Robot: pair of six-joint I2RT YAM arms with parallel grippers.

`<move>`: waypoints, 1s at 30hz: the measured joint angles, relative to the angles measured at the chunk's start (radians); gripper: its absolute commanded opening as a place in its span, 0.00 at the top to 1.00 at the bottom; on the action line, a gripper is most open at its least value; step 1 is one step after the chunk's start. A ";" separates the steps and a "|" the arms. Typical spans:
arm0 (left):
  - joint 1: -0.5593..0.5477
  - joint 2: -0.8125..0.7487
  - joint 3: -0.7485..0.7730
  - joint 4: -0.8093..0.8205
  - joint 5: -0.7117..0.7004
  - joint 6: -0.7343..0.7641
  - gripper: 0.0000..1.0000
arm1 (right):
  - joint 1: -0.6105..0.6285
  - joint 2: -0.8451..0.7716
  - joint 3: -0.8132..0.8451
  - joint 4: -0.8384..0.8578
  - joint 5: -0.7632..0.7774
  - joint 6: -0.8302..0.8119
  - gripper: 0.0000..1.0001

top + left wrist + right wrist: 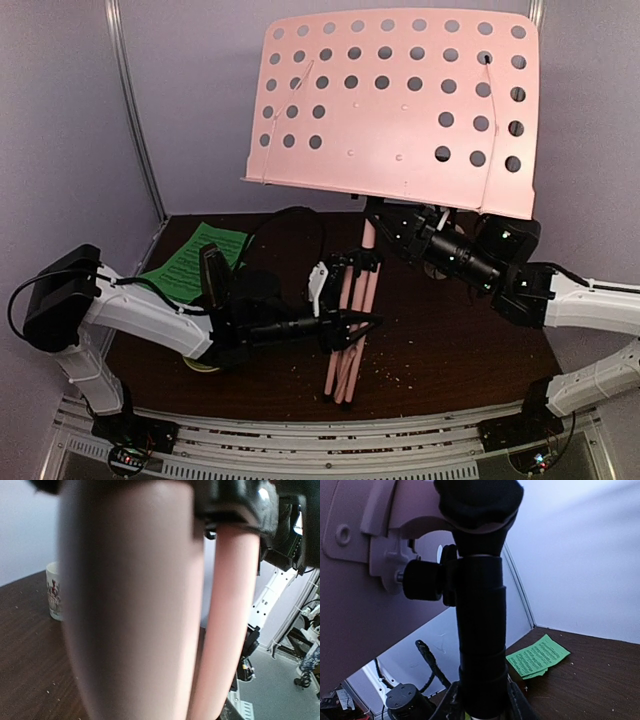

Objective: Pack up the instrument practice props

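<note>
My right fingers (380,215) are closed narrow on the stand (395,100). They grip its black upper shaft just below the tilt knob. In the right wrist view they flank that shaft at the bottom of the frame, tight against it. The perforated desk spreads directly above these fingers and out to both sides, tilted back, and it hides whatever lies beyond them. Below them the shaft runs down to the pink legs, which are folded together with their feet down at the table (450,350).

My left fingers (352,292) sit one on each side of the folded legs, partway down. From the left wrist camera the legs fill the middle of the frame, close and blurred. I cannot tell whether the fingers press on them or only bracket them.

The pages (190,262) lie flat on the table well to the left of the left fingers, toward the far left corner. My left forearm and its camera housing cross in front of their near edge. From the right wrist they show beyond the shaft, on its right in the frame, as a few sheets slightly fanned.

A mug (54,591) stands upright on the table past the legs, off to the left in the left wrist view and apart from the stand.

A dark rounded shape (292,238) sits behind the left wrist, between the pages and the legs. I cannot tell what it is. Pale specks (400,380) dot the table just right of the feet.
</note>
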 measured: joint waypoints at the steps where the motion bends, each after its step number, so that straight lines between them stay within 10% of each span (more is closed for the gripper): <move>1: 0.002 -0.013 0.000 -0.031 0.011 -0.027 1.00 | 0.000 0.001 0.010 -0.031 0.026 0.005 0.90; 10: 0.005 -0.063 -0.052 -0.158 0.064 -0.248 1.00 | -0.014 0.039 -0.020 -0.140 0.183 0.040 0.50; 30: 0.009 -0.096 -0.109 -0.364 -0.056 -0.421 1.00 | -0.071 -0.064 -0.315 -0.160 0.473 0.098 0.02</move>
